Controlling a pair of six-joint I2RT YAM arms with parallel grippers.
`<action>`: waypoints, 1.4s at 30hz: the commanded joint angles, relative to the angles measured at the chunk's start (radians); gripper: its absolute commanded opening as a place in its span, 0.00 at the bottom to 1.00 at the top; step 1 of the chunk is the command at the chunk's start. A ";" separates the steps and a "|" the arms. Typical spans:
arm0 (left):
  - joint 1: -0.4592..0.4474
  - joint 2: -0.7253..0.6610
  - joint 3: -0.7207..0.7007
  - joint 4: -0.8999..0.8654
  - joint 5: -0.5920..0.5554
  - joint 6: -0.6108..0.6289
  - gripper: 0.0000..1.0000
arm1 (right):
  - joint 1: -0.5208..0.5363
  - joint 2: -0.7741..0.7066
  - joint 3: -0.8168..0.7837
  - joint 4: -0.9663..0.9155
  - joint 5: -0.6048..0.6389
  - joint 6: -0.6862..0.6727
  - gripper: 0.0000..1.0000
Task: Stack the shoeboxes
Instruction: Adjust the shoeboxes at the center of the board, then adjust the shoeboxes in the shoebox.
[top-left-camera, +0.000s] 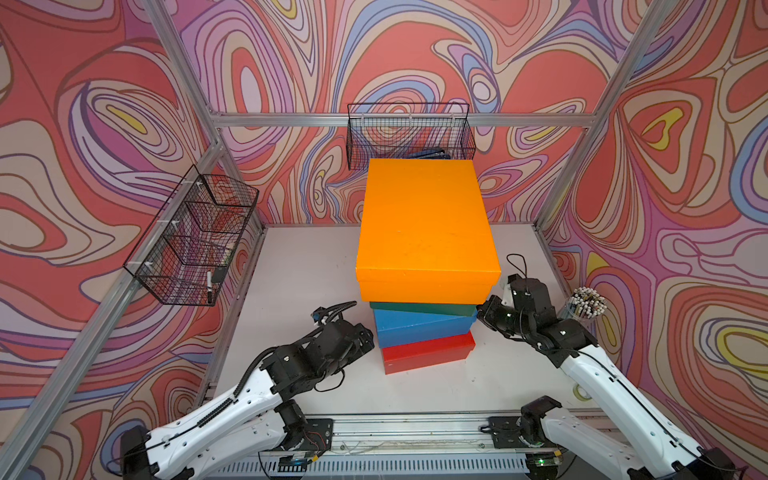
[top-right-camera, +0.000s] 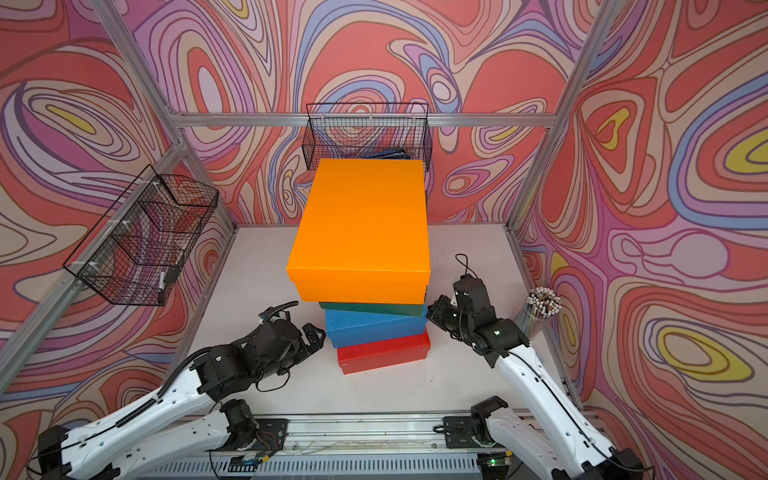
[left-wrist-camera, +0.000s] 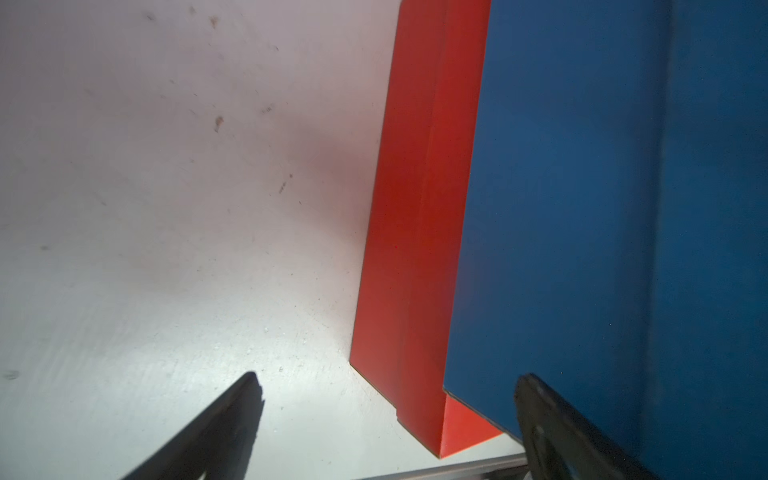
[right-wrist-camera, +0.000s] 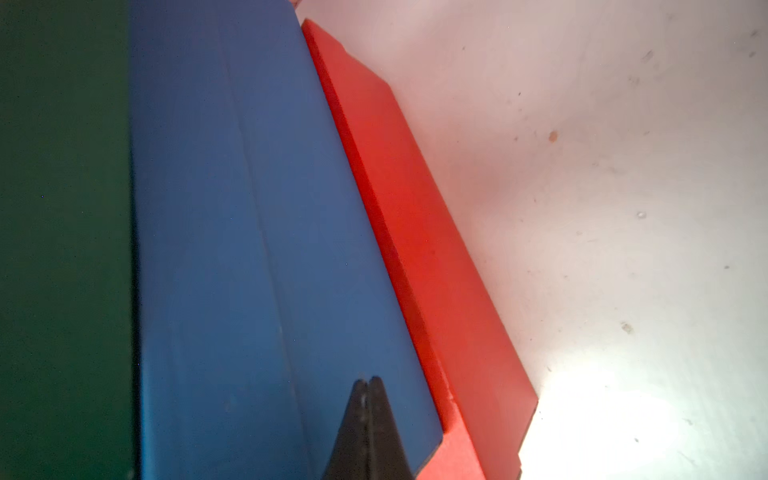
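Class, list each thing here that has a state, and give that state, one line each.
red shoebox: bottom of stack, flat on the table
blue shoebox: second up, askew on the red shoebox
dark green shoebox: third up
orange shoebox: lidded, top of stack
left gripper: open, empty
right gripper: shut, empty
pencil cup: upright, full

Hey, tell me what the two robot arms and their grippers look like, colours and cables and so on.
The left arm and right arm both have white shell links with black joints and black wrists. A black segmented cable chain runs along the left arm, and a thin black cable along the right. The left gripper and right gripper have black, tapering fingers.
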 joint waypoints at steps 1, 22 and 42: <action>0.017 -0.147 0.081 -0.241 -0.187 -0.015 0.98 | 0.002 0.040 0.106 -0.068 0.165 -0.073 0.00; 0.283 0.255 0.399 0.089 0.115 0.298 0.98 | -0.119 0.355 0.384 0.207 -0.184 -0.196 0.00; 0.114 0.155 0.285 0.056 0.052 0.173 0.97 | -0.117 0.299 0.323 0.199 -0.232 -0.138 0.00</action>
